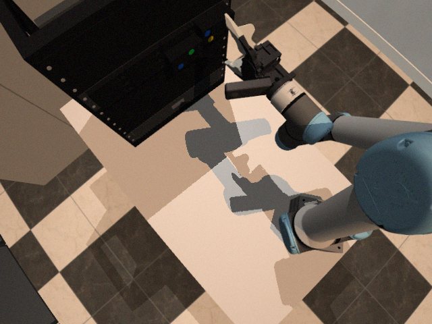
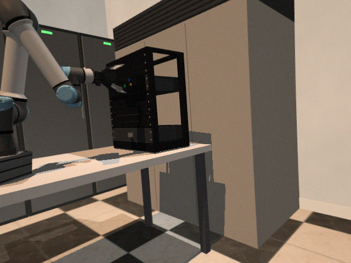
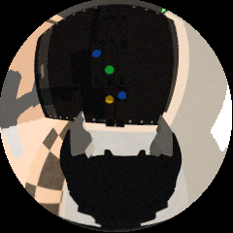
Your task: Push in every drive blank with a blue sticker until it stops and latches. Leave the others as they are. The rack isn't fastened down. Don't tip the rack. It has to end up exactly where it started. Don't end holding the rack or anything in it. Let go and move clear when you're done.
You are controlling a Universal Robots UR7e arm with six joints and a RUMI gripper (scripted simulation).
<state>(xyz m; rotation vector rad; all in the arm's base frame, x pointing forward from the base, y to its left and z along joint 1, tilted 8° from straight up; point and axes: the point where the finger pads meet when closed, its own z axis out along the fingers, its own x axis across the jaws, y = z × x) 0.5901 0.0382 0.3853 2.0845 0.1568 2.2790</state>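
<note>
A black open-frame rack (image 1: 132,59) stands on the white table; it also shows in the exterior view (image 2: 147,102) and the wrist view (image 3: 109,68). Its front holds dark drive blanks with round stickers: two blue (image 1: 207,33) (image 1: 180,65), one green (image 1: 191,51) and one yellow (image 1: 210,38). In the wrist view the blue stickers (image 3: 96,52) (image 3: 121,95), the green sticker (image 3: 109,69) and the yellow sticker (image 3: 110,99) lie ahead of the fingers. My gripper (image 1: 230,43) is open and empty, a short way off the rack's front right edge, with both fingertips showing in the wrist view (image 3: 121,136).
The rack stands near the table's far end (image 2: 198,147). A tall beige cabinet (image 2: 226,113) stands right behind it. Dark cabinets (image 2: 56,85) stand behind the arm. The arm's base (image 1: 314,230) is mounted on the table.
</note>
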